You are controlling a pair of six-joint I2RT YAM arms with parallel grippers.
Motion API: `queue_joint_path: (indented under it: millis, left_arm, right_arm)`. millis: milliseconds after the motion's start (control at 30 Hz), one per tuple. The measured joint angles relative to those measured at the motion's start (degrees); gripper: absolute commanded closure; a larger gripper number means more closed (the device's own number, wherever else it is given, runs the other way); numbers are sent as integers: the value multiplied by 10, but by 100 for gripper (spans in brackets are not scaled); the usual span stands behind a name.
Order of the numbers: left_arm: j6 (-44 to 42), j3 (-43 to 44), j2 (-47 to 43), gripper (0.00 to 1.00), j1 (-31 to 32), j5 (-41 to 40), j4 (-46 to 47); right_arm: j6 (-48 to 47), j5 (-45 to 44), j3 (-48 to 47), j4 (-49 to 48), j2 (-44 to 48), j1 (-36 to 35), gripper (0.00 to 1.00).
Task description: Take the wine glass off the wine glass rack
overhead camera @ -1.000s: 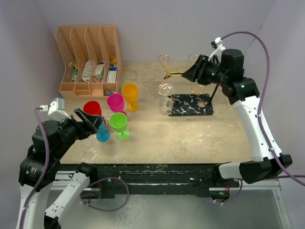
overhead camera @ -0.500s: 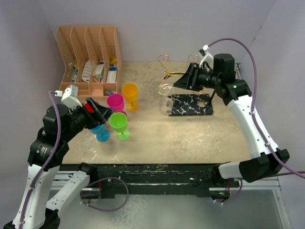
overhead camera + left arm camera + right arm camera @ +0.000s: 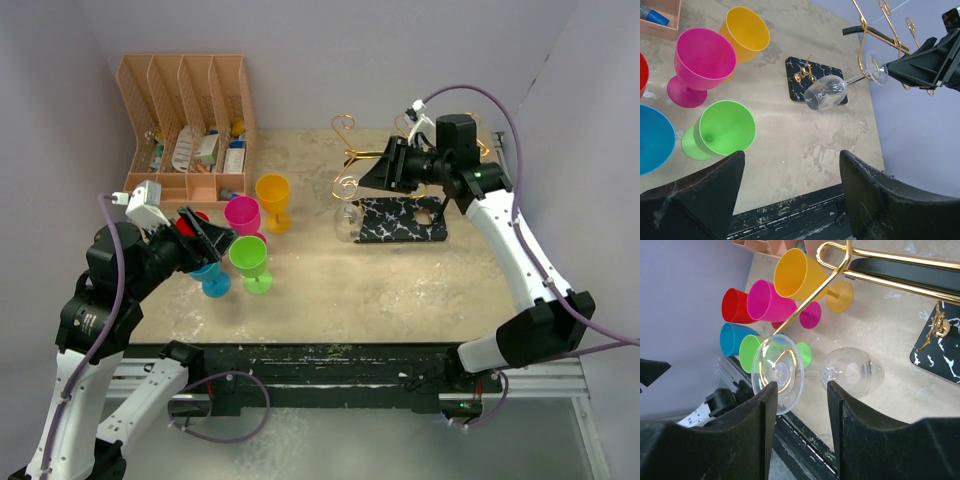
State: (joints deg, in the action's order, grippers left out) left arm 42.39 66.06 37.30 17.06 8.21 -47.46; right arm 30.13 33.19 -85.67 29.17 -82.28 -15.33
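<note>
The wine glass rack has a gold wire frame on a black marbled base (image 3: pixel 398 222). A clear wine glass (image 3: pixel 347 222) hangs bowl-down from the rack's front spiral hook. My right gripper (image 3: pixel 372 176) is open at hook height, just right of the glass. In the right wrist view its fingers (image 3: pixel 800 389) flank the stem, with the glass foot (image 3: pixel 777 374) at the left fingertip and the bowl (image 3: pixel 854 371) beyond. My left gripper (image 3: pixel 216 241) is open and empty above the coloured cups. From the left wrist view (image 3: pixel 790 160) the glass (image 3: pixel 826 93) is far off.
Orange (image 3: pixel 272 196), pink (image 3: pixel 242 214), green (image 3: pixel 250 258), blue (image 3: pixel 212 277) and red (image 3: pixel 196 219) plastic goblets stand left of centre. An orange slotted file organiser (image 3: pixel 186 120) sits at the back left. The rack base also shows in the left wrist view (image 3: pixel 796 76).
My right gripper has moved left along the rack arm, up to the hanging glass. My left arm has shifted slightly right over the cups, then held nearly still.
</note>
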Motion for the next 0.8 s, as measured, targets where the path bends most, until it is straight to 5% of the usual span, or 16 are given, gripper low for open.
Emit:
queue_joint_path:
  millis: [300, 533, 800]
  left_arm:
    - [0, -4, -1, 21, 0, -2, -2]
    - [0, -4, -3, 21, 0, -9, -3]
    - [0, -4, -7, 21, 0, -12, -6]
  right_arm:
    - [-2, 27, 5, -26, -10, -7, 62]
    - [0, 42, 10, -35, -21, -14, 98]
    - [13, 51, 10, -58, -14, -16, 100]
